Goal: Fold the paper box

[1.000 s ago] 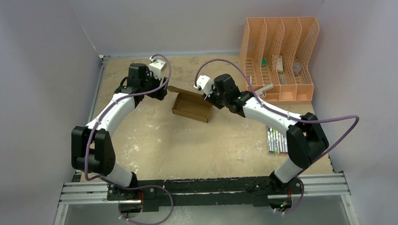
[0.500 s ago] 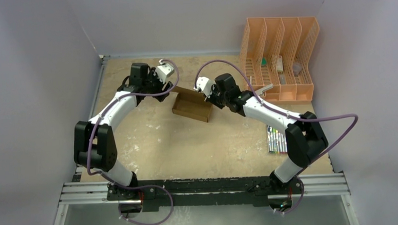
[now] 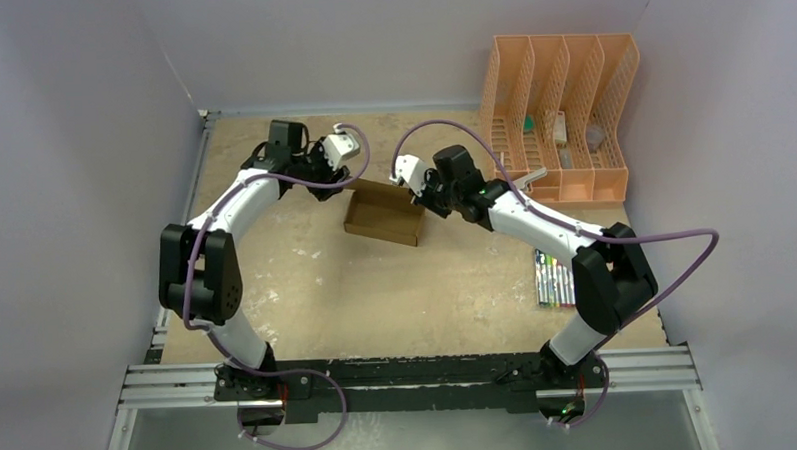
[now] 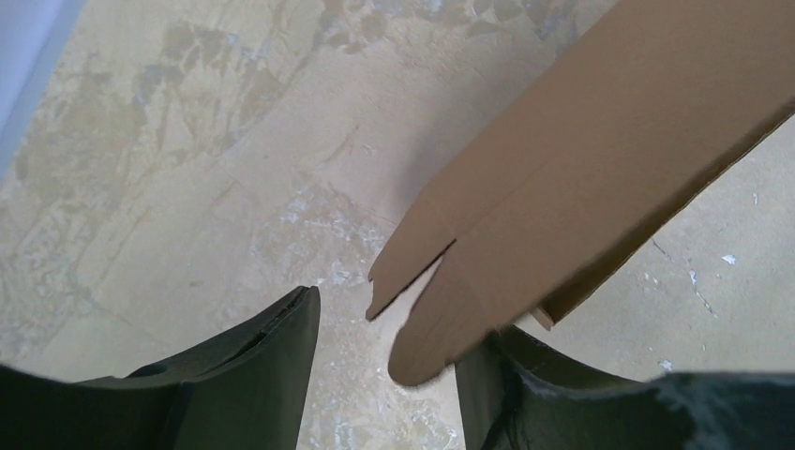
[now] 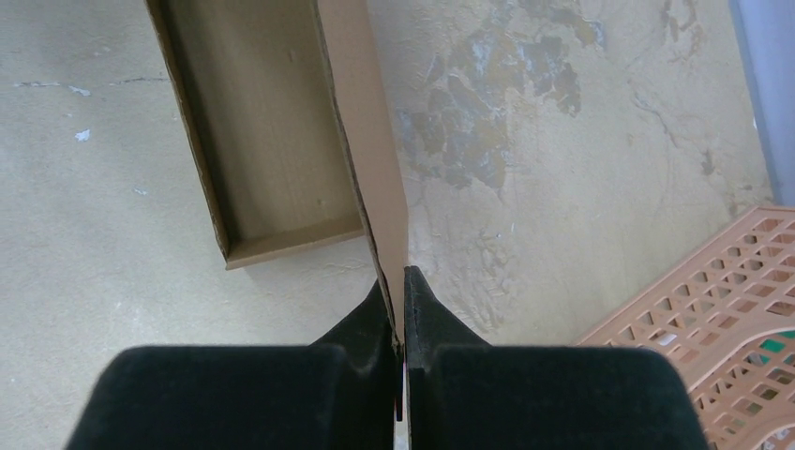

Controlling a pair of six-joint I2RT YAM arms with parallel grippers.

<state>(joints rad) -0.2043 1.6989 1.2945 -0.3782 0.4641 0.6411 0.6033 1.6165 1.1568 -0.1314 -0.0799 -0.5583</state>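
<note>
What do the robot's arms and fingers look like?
The left arm and right arm each have smooth white tubular links joined by chunky black housings. A purple cable loops along each arm, and a small white camera block sits at each wrist. The fingers are matt black, broad at the base and tapering to thin tips.

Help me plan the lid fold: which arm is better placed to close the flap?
Right. The left gripper is open at the end of the flap; the right gripper is shut on the flap's edge.

Right gripper (image 5: pixel 401 283) now tight on paper box (image 5: pixel 272 141)
</note>
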